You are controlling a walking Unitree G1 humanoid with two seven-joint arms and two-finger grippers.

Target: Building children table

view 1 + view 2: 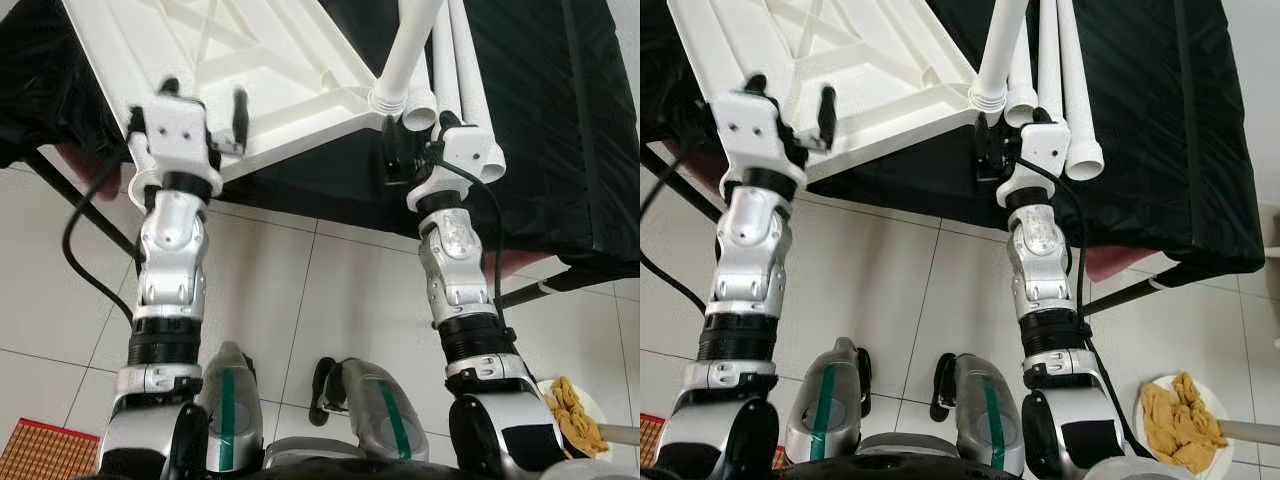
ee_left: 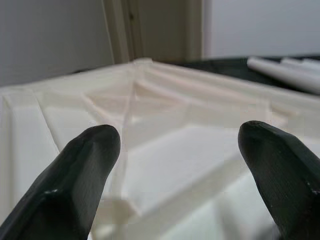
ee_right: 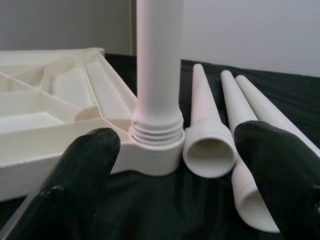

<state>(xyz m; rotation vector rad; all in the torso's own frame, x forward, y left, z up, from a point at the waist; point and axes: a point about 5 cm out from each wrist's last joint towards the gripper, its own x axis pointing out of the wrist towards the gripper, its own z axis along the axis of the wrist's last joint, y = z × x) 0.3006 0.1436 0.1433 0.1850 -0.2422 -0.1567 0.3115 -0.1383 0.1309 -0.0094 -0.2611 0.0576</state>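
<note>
At the far left the left gripper hovers at the near corner of the upturned white plastic tabletop, its two rounded black fingers spread apart with nothing between them; the tabletop's underside lies just past the fingertips, a smooth moulded sheet crossed by raised ribs that run out from the middle toward the rim. The tabletop rests on a desk draped in a black cloth, and its near edge overhangs the cloth beside the left fingers. Between the two grippers, at the tabletop's right near corner, a round threaded socket holds one screwed-in leg, a smooth white tapering tube that stands up out of the socket with ridged threads showing at its base. The right gripper sits just in front of that corner, its matte black fingers released and wide, the socket and the nearest loose leg lying in the gap beyond the fingertips without touching them. To the right of the socket three loose legs lie side by side on the cloth, hollow white cones with open mouths facing the fingers, the nearest one just beside the socket. Below, the floor is pale glossy tile, with a woven red mat at the lower left and a crumpled yellowish cloth on a round white base at the lower right.
</note>
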